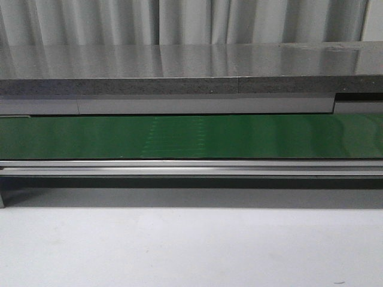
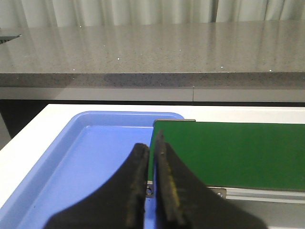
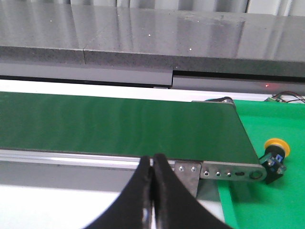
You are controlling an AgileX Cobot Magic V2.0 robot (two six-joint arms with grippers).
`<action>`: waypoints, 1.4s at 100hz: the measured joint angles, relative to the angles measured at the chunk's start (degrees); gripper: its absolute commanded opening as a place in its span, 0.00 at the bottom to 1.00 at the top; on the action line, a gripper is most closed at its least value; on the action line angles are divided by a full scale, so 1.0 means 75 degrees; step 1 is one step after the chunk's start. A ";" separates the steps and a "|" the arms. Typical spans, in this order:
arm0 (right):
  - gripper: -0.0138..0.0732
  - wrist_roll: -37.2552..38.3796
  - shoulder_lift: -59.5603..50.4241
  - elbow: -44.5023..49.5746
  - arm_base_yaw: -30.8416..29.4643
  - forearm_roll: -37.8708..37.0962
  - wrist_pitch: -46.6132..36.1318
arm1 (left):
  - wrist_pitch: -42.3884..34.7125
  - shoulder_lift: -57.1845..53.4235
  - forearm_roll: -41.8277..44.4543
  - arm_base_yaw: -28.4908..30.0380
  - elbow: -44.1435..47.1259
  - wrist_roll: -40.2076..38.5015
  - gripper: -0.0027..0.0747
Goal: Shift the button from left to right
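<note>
The button point(image 3: 276, 153) lies on its side on the green mat point(image 3: 267, 205), just past the conveyor's end bracket; its orange-yellow cap and black body with bluish marks show only in the right wrist view. My right gripper point(image 3: 152, 162) is shut and empty, held in front of the belt's rail, well apart from the button. My left gripper point(image 2: 151, 145) is shut and empty, above the seam between the blue tray point(image 2: 71, 162) and the green belt point(image 2: 238, 152). Neither gripper shows in the front view.
The green conveyor belt point(image 1: 191, 136) runs across the front view with its metal rail point(image 1: 191, 167) below. A grey stone counter point(image 1: 179, 66) stands behind it. The white table point(image 1: 191, 251) lies in front. Wires point(image 3: 286, 97) sit beyond the mat.
</note>
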 measured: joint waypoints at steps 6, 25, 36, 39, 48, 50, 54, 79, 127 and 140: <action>0.08 0.0010 0.0000 0.0240 0.0000 -0.0019 -0.0127 | 0.0000 0.0000 0.0000 0.0000 0.0000 0.0000 0.04; 0.08 0.0029 0.0000 0.0755 0.0000 -0.0031 -0.0698 | 0.0000 0.0000 0.0000 0.0000 0.0002 0.0000 0.04; 0.08 0.0029 0.0000 0.0942 0.0000 -0.0048 -0.0905 | 0.0000 0.0000 0.0000 0.0000 0.0015 0.0000 0.04; 0.08 0.0029 0.0000 0.0995 0.0000 -0.0048 -0.0975 | 0.0000 0.0000 0.0000 0.0000 0.0015 0.0000 0.04; 0.08 0.0029 0.0000 0.1140 0.0000 -0.0053 -0.1197 | 0.0000 0.0000 0.0000 0.0000 0.0015 0.0000 0.04; 0.08 0.0029 0.0000 0.1142 0.0000 -0.0053 -0.1251 | 0.0000 0.0000 0.0000 0.0000 0.0015 0.0000 0.04; 0.08 0.0029 0.0000 0.1170 0.0000 -0.0053 -0.1373 | 0.0000 0.0000 0.0000 0.0000 0.0015 0.0000 0.04; 0.08 0.0029 0.0000 0.1170 0.0000 -0.0066 -0.1461 | 0.0000 0.0000 0.0000 0.0000 0.0015 0.0000 0.04; 0.08 0.0029 0.0000 0.1186 0.0000 -0.0066 -0.1461 | 0.0000 0.0000 0.0000 0.0000 0.0015 0.0000 0.04; 0.08 0.0029 0.0000 0.1186 0.0000 -0.0066 -0.1461 | 0.0000 0.0000 0.0000 0.0000 0.0015 0.0000 0.04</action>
